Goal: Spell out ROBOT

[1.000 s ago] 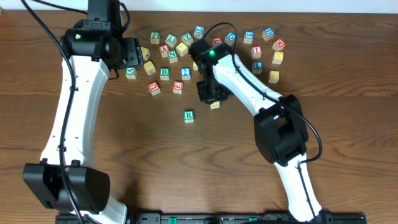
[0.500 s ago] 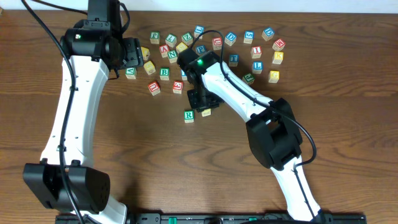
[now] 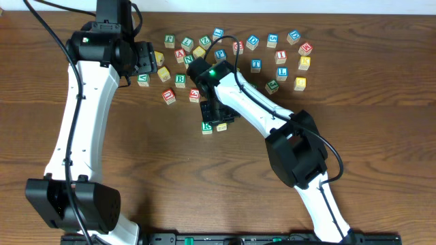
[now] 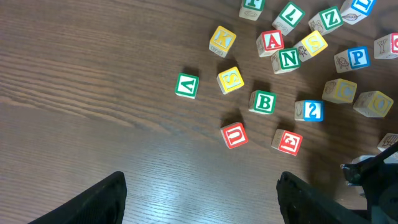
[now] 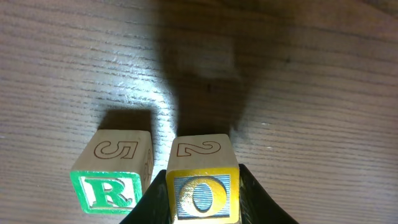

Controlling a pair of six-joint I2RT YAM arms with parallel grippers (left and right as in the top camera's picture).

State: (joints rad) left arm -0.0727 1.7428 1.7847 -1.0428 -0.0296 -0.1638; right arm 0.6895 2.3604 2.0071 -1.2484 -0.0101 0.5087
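Brown tabletop (image 3: 136, 170): right tool (image 5: 202, 199) pinches yellow O cube (image 5: 202, 194) just beside R cube (image 5: 112, 186); left tool (image 4: 200, 180) spread, empty.

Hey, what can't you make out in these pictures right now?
Overhead: right end effector covers part of the O cube.
Right wrist: camera looks down on O cube and R cube, so table contact is unseen.
Left wrist: neither cube is in frame.

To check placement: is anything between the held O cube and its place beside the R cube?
Nothing visible. The right gripper holds the O cube right beside the R cube, a narrow gap between them.
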